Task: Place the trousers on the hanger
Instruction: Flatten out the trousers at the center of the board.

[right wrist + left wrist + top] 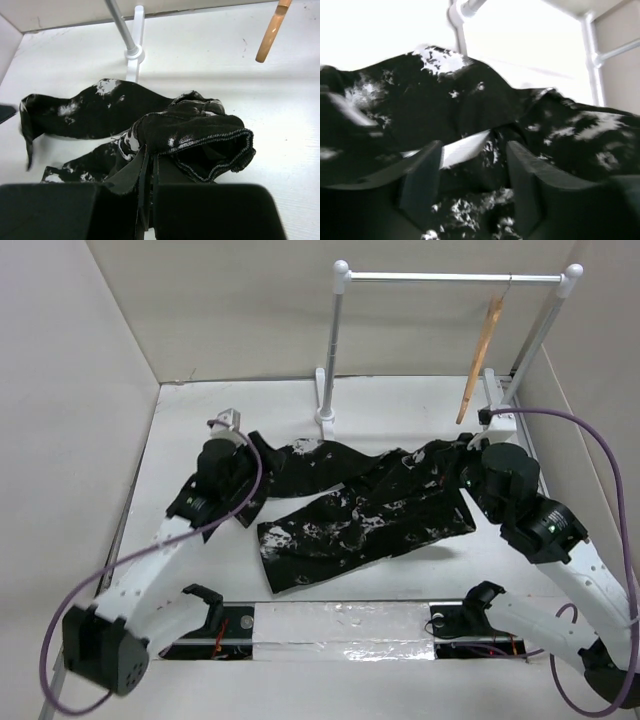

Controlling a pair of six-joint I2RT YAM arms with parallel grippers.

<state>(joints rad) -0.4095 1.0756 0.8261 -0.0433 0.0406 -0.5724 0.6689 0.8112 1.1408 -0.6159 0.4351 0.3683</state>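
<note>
Right gripper (149,189): jaws closed, pinching the black white-splattered fabric trousers (350,520) near a stitched opening. Left gripper (472,162): jaws parted over the fabric. Slim tan wooden hanger (480,360) hangs from white pole rack (440,278).

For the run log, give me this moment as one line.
left claw: open, at trousers | right claw: shut on trousers | hanger: hanging bare on rack | trousers: held partly up off table

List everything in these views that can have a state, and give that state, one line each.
white pole rack: upright
slim tan wooden hanger: hanging tilted from the rack's rail, bare
black white-splattered fabric trousers: held partly up off the table, not on the hanger
left tool: open, fingers apart over the trousers
right tool: shut on a fold of the trousers
</note>
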